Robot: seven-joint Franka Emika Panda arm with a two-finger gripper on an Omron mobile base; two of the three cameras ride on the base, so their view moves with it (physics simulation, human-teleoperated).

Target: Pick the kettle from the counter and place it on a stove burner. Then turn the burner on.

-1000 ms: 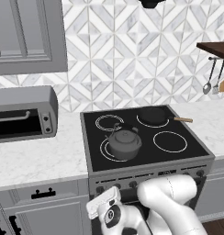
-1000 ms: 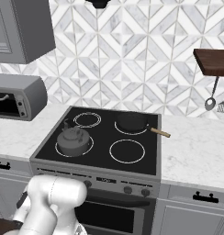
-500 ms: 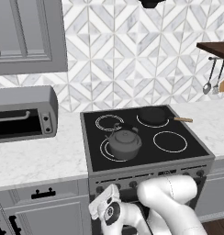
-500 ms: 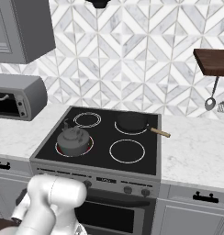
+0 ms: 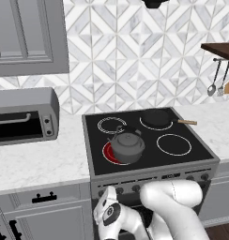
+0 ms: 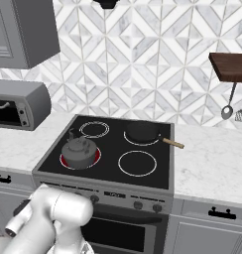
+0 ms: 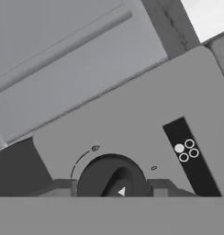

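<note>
1. The stove burner [image 5: 108, 152] under the kettle [image 5: 127, 145] now glows red. A second ago its rings were plain white, so the burner has just come on
2. The kettle sits upright on that front-left burner, off the desk [image 5: 41, 159] and well apart from the frying pan [image 5: 156, 117] on the back ring. The right base view shows the same, with red showing around the kettle's [image 6: 79, 150] base
3. I judge both steps done: the kettle is placed and the heat is on. What remains is to let go and back away
4. In the hand view the jaws are part-way closed, one tip against each side of the dark knob [image 7: 111, 174] on the stove's front panel [image 7: 132, 119], gripping it as far as I can tell
5. The kettle is up on the cooktop, above and behind the jaws, not between them
</note>
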